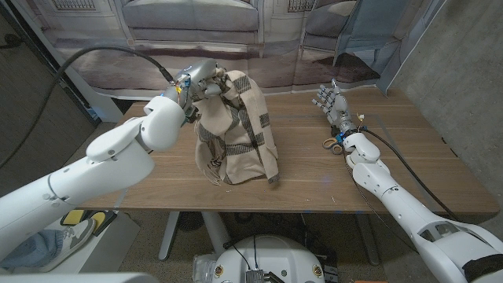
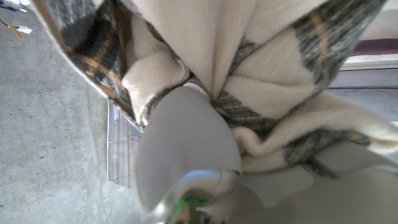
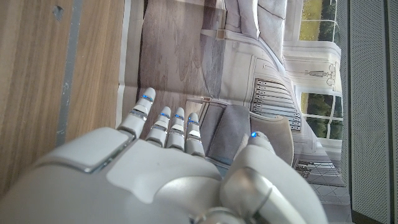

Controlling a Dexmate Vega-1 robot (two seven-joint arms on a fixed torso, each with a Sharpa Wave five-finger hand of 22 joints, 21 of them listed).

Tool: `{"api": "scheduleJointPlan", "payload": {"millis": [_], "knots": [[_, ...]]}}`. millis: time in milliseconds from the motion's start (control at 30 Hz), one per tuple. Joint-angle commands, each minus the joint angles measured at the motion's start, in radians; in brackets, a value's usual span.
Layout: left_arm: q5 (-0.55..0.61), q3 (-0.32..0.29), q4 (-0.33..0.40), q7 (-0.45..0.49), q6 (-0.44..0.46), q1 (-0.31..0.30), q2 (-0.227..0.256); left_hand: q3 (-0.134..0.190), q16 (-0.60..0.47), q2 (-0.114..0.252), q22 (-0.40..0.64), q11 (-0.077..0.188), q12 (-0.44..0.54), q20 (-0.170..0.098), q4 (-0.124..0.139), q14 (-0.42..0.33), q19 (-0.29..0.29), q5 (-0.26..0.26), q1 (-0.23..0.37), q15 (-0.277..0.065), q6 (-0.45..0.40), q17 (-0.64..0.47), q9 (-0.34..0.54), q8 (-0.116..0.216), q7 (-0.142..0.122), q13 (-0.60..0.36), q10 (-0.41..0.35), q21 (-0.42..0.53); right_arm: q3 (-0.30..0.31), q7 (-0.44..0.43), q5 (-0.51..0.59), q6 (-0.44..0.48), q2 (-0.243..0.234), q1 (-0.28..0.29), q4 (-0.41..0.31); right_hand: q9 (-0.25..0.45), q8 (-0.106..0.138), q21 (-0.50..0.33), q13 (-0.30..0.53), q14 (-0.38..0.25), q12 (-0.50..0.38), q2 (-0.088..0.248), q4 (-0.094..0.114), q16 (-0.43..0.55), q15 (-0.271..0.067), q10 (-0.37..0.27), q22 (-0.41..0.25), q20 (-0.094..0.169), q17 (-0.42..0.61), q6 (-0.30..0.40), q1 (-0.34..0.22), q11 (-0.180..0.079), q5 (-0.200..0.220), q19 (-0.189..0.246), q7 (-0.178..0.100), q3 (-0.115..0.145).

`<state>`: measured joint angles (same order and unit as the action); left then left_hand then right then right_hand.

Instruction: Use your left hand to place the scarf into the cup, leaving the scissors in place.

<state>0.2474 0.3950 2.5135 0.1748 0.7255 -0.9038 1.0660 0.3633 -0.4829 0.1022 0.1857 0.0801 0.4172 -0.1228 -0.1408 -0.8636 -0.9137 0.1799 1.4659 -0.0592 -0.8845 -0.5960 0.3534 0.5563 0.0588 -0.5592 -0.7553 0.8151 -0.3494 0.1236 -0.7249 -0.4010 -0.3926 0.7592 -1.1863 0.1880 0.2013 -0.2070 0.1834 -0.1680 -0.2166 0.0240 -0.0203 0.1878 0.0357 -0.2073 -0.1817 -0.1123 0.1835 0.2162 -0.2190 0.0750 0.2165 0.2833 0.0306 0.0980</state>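
wooden table (image 1: 299, 185) carries scarf (image 1: 240, 134) and scissors (image 1: 333, 144).

A: What's there w/o the task stuff?
B: Wooden table (image 1: 409, 169), printed backdrop (image 1: 275, 39) w/ sofa pic behind it.
A: Floor?
B: Grey concrete floor (image 2: 50, 124), yellow-black object (image 1: 78, 218) under table's left edge.
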Motion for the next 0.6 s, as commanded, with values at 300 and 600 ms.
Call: {"api": "scheduleJointPlan", "payload": {"millis": [300, 600], "knots": [[-0.044, -0.047, -0.039, -0.003, -0.018, 0.04, -0.022, 0.013, 0.001, -0.001, -0.001, 0.003, -0.008, -0.046, -0.001, -0.066, 0.004, 0.007, -0.005, -0.106, -0.015, -0.01, 0.003, 0.0, -0.002, -0.014, -0.012, 0.017, 0.0, -0.004, -0.002, 0.007, -0.005, 0.012, -0.012, 0.002, -0.003, 0.001, 0.004, -0.011, -0.002, 0.009, -0.005, 0.004, 0.004, -0.01, 0.0, 0.0, 0.002, 0.004, -0.005, 0.001, -0.005, 0.009, 0.0, 0.003], [-0.059, -0.05, -0.088, -0.005, -0.036, 0.068, -0.038, 0.017, 0.002, -0.002, -0.001, 0.006, -0.015, -0.047, 0.0, -0.069, 0.008, 0.007, -0.008, -0.109, -0.018, -0.014, 0.001, -0.001, -0.008, -0.02, -0.012, 0.023, -0.004, 0.0, -0.002, 0.01, 0.0, 0.005, -0.001, 0.002, -0.003, 0.002, 0.004, -0.013, -0.002, 0.009, -0.005, 0.004, 0.004, -0.011, 0.0, 0.001, 0.002, 0.005, -0.005, -0.002, -0.005, 0.009, -0.001, 0.002]]}}
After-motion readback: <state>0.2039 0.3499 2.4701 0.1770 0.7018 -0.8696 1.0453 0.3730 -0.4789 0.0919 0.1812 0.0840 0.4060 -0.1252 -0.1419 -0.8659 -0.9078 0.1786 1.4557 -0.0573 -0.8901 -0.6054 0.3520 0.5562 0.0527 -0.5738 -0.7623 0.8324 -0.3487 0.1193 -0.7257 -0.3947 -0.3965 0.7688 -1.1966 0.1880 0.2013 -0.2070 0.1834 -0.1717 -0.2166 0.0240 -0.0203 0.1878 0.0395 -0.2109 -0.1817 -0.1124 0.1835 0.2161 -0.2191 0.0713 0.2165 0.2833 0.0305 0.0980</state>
